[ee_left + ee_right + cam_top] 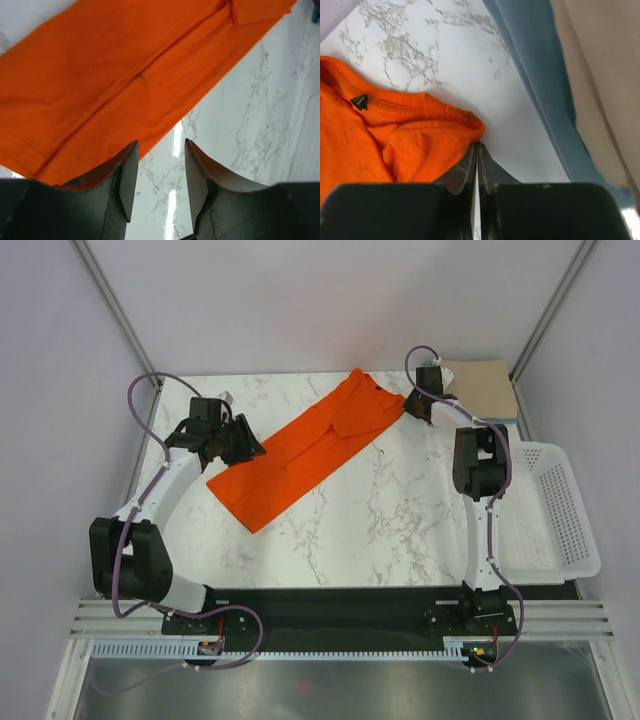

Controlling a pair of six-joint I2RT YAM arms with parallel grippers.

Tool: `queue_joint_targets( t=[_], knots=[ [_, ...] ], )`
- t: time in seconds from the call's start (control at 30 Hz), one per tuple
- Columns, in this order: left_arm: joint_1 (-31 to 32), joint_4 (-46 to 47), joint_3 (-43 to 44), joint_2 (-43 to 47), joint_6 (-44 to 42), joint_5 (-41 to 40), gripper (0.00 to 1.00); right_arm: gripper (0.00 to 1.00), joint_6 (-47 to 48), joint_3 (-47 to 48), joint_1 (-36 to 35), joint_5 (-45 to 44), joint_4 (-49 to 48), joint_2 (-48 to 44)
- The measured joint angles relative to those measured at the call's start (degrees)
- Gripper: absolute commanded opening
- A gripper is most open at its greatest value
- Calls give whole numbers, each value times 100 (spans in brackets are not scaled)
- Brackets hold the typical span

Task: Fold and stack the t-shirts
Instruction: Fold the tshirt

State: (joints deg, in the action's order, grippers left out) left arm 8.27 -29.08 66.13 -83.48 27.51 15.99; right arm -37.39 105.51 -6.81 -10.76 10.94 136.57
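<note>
Left gripper (pixel 160 167) hung with its jaws moderately apart, holding nothing. It sat over the marble table (pixel 390 525), just beside the long edge of the orange t-shirt (pixel 300 455), toward that shirt's near-left end. In the left wrist view, 1 of its fingers (pixel 127 175) overlapped the orange edge while the other stood over bare marble.

Right gripper (pixel 476 150) was at the far-right end of the same shirt, its jaws pressed together. The bunched corner of cloth beside the collar ran right into the tips and appeared pinched there.

The orange t-shirt lay flat as a long strip, folded lengthwise. It ran diagonally from near-left to far-right across the middle of the table, with a fold line along its length. Its near-left short edge sat well inside the table's left border.

A broad stretch of bare marble showed on the near-right side of the strip, reaching the right arm. A narrower band of marble showed between the collar corner and the stacked shirts.

There were 3 t-shirts in all. 1 was the orange one, and 2 were stacked at the far-right corner: the tan-beige t-shirt (pixel 485 383) lay on top of the light blue t-shirt (pixel 540 75), whose edge stuck out toward the orange collar. 1 white perforated basket (pixel 578 545) stood at the table's right side, near the right arm.
</note>
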Motion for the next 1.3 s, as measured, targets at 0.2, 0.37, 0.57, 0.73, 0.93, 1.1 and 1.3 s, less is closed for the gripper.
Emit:
queue_joint_targets(
  t=[0.2,0.37,0.57,0.73,0.93,1.1,1.3],
  knots=[
    [-437,87,-415,-22,4,-662,50,27,236,713,87,457,157,404],
    [-1134,173,-632,-372,111,-573,49,33,33,111,76,501,385,-98],
    [-1587,323,-584,-857,127,-549,49,47,-413,-1158,-144,490,702,-1412],
    [-1919,407,-302,-933,256,-485,49,47,-1069,-2164,-1051,461,673,-2437],
    [-1978,516,-195,-330,446,-496,50,45,-2361,-3008,-2964,151,699,-2844],
    [-2177,638,356,-378,509,-396,51,45,-3097,-2981,-4404,-63,737,-2769],
    [-2892,780,474,-640,573,-11,51,46,-3510,-1991,-5254,-221,704,-2052]
  ],
)
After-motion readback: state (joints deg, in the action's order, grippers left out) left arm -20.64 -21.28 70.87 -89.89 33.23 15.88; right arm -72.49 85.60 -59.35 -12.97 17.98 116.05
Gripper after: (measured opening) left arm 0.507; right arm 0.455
